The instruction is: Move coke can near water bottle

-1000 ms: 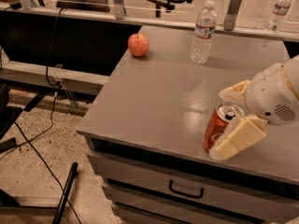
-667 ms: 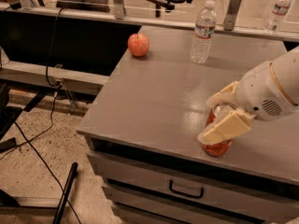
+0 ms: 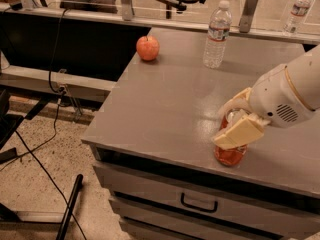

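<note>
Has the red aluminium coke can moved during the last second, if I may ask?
Yes: the red aluminium coke can, within the gripper, has moved slightly left.

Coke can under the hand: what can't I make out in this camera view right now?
- Coke can: its top and most of its label, hidden by the hand, which is shut around it near the front edge of the table.
- Arm: cut off by the right edge.
- Water bottle, at the far side: label print too small to read.
</note>
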Controlling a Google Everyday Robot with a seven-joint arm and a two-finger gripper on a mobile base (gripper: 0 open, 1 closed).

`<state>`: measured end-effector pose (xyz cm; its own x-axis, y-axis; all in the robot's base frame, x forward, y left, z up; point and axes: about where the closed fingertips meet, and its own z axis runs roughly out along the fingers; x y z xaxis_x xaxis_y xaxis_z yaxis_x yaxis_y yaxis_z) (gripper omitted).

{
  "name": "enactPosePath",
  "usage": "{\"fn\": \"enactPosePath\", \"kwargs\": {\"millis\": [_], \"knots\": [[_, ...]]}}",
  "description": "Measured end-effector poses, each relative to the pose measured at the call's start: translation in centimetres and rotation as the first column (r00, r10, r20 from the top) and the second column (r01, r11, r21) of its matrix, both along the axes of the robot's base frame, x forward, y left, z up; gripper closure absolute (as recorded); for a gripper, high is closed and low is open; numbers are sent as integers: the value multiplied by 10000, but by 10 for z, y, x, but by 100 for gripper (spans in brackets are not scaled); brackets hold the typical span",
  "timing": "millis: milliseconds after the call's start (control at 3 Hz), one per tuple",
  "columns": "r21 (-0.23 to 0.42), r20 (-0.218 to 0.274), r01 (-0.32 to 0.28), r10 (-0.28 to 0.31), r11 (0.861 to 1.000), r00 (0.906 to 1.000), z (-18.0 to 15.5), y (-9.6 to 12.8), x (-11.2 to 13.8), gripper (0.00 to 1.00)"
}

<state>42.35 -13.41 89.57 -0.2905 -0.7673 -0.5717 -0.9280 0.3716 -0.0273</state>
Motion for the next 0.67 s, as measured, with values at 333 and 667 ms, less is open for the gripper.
{"fn": "enactPosePath", "kwargs": {"millis": [333,667], "knots": [[-17,31,-8,8,10000,10000,1,1,-1,100],[3,389,35,-35,10000,9992,12,-4,9,100]]}}
